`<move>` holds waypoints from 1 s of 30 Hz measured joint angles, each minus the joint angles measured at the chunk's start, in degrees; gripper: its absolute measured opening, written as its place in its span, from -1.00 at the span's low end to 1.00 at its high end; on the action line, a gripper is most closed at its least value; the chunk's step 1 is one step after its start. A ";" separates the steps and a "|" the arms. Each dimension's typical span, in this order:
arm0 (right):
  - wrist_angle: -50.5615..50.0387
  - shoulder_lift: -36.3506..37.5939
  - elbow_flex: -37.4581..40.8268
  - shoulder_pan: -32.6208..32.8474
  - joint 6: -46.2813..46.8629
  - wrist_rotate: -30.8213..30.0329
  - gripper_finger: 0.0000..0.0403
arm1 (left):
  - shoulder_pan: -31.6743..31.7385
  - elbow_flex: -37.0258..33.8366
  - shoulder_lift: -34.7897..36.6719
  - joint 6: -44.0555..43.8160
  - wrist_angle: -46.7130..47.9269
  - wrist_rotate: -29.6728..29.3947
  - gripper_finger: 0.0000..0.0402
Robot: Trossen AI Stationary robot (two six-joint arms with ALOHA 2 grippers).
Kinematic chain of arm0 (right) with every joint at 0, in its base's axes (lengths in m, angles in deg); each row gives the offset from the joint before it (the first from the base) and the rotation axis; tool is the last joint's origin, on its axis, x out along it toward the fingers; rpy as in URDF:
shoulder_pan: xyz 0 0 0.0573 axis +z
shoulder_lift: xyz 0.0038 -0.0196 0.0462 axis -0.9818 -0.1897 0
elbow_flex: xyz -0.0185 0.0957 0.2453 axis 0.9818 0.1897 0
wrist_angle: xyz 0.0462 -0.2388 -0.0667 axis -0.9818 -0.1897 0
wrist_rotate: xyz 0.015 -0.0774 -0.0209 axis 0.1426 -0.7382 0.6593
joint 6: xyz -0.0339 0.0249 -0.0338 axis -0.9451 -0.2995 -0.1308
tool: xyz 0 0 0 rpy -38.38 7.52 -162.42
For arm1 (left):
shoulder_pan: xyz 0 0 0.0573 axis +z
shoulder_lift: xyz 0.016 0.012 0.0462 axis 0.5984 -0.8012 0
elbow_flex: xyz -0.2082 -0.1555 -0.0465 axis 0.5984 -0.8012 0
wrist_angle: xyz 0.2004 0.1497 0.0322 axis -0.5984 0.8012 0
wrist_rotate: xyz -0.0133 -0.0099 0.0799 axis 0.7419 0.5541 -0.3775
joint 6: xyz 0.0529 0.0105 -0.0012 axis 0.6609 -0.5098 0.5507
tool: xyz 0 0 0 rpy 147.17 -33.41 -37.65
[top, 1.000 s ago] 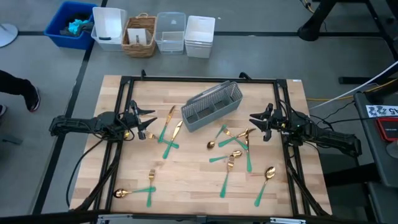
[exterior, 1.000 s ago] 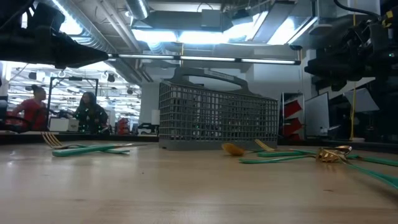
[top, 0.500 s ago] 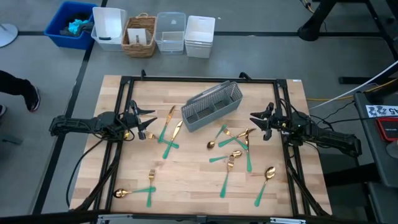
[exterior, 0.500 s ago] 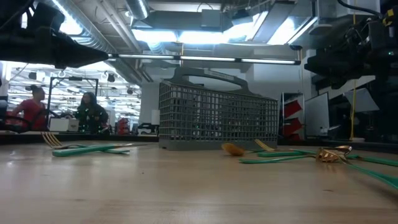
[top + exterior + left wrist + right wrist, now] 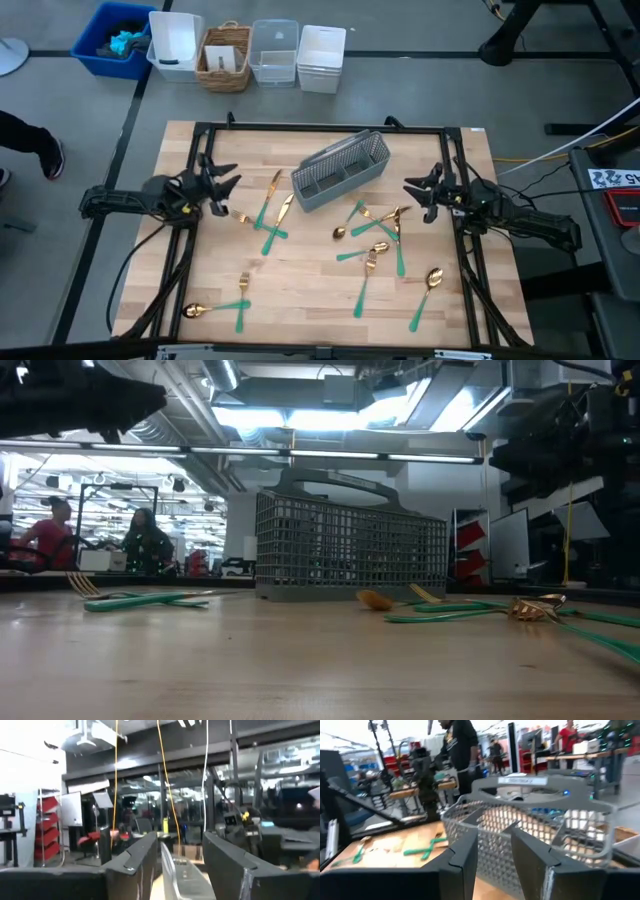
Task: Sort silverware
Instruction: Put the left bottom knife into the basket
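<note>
Gold-and-teal silverware (image 5: pixel 372 245) all loose on wooden bench (image 5: pixel 310 310); mesh caddy (image 5: pixel 341 169) looks empty (judging from above). Sorting not started. Left gripper (image 5: pixel 222 187), right gripper (image 5: pixel 419 193) both released, holding nothing, hovering at bench sides.

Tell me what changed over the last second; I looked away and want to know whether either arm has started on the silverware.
The left gripper rose in the low view. It holds nothing, fingers open. The right gripper stayed by the right edge, open and empty. The caddy and all the silverware lie as before.
</note>
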 joint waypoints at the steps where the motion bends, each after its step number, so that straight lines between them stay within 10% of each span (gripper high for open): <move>1: -0.05 0.00 -0.16 -0.01 -0.01 -0.71 -0.41 | -0.01 0.00 0.00 -0.14 -0.31 -0.14 -0.26; 12: 0.21 0.00 -0.42 -0.01 0.17 -2.47 -0.41 | -0.08 4.96 -8.35 -16.55 8.24 0.58 -0.26; 30: 1.09 0.00 -0.53 0.01 0.33 -4.05 -0.41 | -0.08 34.13 -63.86 -38.48 40.08 10.68 -0.26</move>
